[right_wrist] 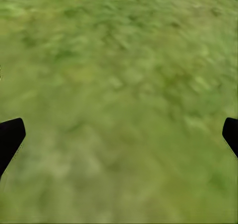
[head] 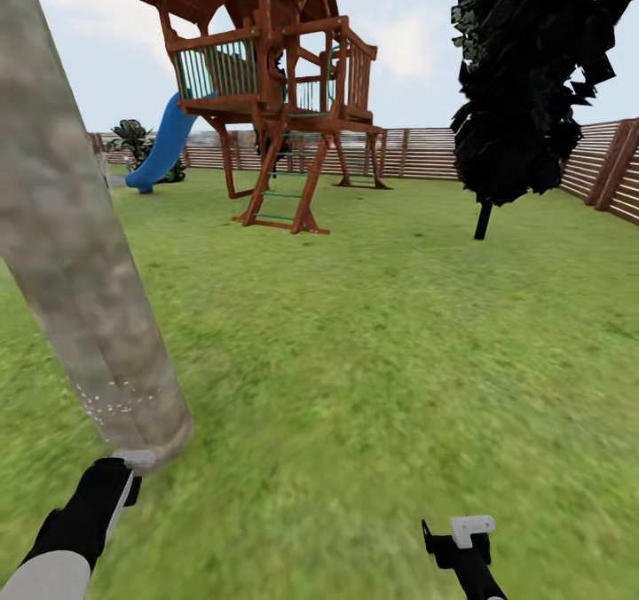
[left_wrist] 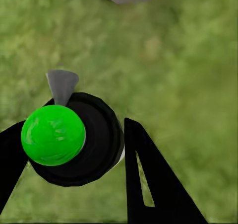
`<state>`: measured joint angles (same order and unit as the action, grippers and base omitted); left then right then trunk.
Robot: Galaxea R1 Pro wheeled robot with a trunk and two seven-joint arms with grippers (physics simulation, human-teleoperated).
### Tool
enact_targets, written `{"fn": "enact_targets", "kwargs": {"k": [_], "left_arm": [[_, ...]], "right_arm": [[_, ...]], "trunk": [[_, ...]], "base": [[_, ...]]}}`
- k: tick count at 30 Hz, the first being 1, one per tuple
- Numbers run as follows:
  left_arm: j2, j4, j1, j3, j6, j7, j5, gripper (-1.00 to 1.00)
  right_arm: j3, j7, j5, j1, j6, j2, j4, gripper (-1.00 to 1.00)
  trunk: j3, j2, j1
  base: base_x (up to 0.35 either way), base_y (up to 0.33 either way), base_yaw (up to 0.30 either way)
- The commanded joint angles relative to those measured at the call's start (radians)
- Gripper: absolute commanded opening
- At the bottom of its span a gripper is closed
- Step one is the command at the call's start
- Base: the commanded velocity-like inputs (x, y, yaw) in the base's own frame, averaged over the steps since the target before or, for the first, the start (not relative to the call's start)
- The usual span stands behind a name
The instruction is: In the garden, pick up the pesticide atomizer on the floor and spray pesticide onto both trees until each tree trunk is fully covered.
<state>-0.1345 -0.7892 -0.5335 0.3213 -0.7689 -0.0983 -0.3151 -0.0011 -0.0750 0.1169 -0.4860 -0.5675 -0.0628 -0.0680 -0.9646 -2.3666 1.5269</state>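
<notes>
The left gripper (left_wrist: pixel 74 159) squeezes the pesticide atomizer (left_wrist: pixel 74 139) tight, with its grey nozzle aimed at the tree trunk (head: pixel 98 316) just beside it, so the white pesticide specks (head: pixel 111 400) land low on the bark. The right gripper (right_wrist: pixel 119 134) hangs wide apart over the grass (head: pixel 399 360), holding nothing.

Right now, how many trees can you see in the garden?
2: a thick mottled grey-brown trunk close at the left, and a dark narrow cypress-like tree far right by the slatted wooden fence. Others may be out of view.
</notes>
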Motion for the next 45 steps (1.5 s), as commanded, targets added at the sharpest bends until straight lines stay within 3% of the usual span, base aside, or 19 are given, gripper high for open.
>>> {"fn": "enact_targets", "kwargs": {"k": [1,3,5,7,9,10,13,14,17,18,22,36,39,45], "left_arm": [[-0.009,0.0,0.008,0.003,-0.003,-0.004,0.014,-1.0],[-0.012,0.001,0.016,0.005,-0.001,-0.004,0.017,-1.0],[0.001,-0.002,0.018,0.006,-0.002,-0.007,0.024,-1.0],[0.042,-0.011,0.016,0.008,-0.002,-0.01,0.024,-1.0],[0.052,-0.013,0.016,0.012,-0.002,-0.014,0.023,-1.0],[0.045,-0.014,0.016,0.031,0.0,-0.015,0.021,-1.0],[0.019,0.0,0.02,0.151,0.08,-0.014,0.015,-1.0],[0.02,0.008,0.027,0.159,0.092,-0.014,0.013,-1.0],[0.066,0.044,0.037,0.167,0.108,-0.016,0.015,-1.0],[0.07,0.048,0.037,0.169,0.11,-0.017,0.015,-1.0],[0.012,0.045,0.038,0.2,0.155,-0.015,0.024,-1.0],[0.082,0.042,0.038,0.154,0.168,-0.021,0.016,-1.0],[0.084,0.041,0.038,0.139,0.166,-0.023,0.017,-1.0],[0.083,0.039,0.038,0.142,0.166,-0.023,0.019,-1.0]], "right_arm": [[0.0,-0.008,0.01,0.0,-0.002,0.0,0.0,1.0],[0.0,-0.008,0.01,0.0,-0.002,0.0,0.0,1.0],[0.0,-0.008,0.01,0.0,-0.002,0.0,0.0,1.0],[0.0,-0.008,0.01,0.0,-0.002,0.0,0.0,1.0],[0.0,-0.008,0.01,0.0,-0.002,0.0,0.0,1.0],[0.0,-0.008,0.01,0.0,-0.002,0.0,0.0,1.0],[0.0,-0.008,0.01,0.0,-0.002,0.0,0.0,1.0],[0.0,-0.008,0.01,0.0,-0.002,0.0,0.0,1.0],[0.0,-0.008,0.01,0.0,-0.002,0.0,0.0,1.0],[0.0,-0.008,0.01,0.0,-0.002,0.0,0.0,1.0],[0.0,-0.008,0.01,0.0,-0.002,0.0,0.0,1.0],[0.001,-0.008,0.01,0.0,-0.002,0.002,0.0,1.0],[0.001,-0.008,0.01,0.0,-0.002,0.003,0.0,1.0],[0.001,-0.008,0.01,0.0,-0.002,0.003,0.0,1.0]], "trunk": [[-0.001,0.0,0.0],[-0.001,0.0,0.0],[-0.001,0.0,0.0],[-0.001,0.0,0.0],[-0.001,0.0,0.0],[-0.001,0.0,0.0],[-0.001,0.0,0.0],[-0.001,0.0,0.0],[-0.001,0.0,0.0],[-0.001,0.0,0.0],[-0.001,0.0,0.0],[-0.001,0.0,0.0],[-0.001,0.0,0.0],[-0.001,0.0,0.0]], "base": [[0.237,-0.191,0.262],[0.24,-0.188,0.088],[0.241,-0.187,0.016],[0.241,-0.187,0.004],[0.241,-0.187,0.001],[0.241,-0.187,0.0],[0.146,-0.103,0.0],[0.029,-0.019,0.0],[0.006,-0.004,0.162],[0.001,-0.001,0.258],[0.0,0.0,0.274],[0.125,-0.172,0.096],[0.018,-0.271,0.23],[0.008,-0.275,0.274]]}}
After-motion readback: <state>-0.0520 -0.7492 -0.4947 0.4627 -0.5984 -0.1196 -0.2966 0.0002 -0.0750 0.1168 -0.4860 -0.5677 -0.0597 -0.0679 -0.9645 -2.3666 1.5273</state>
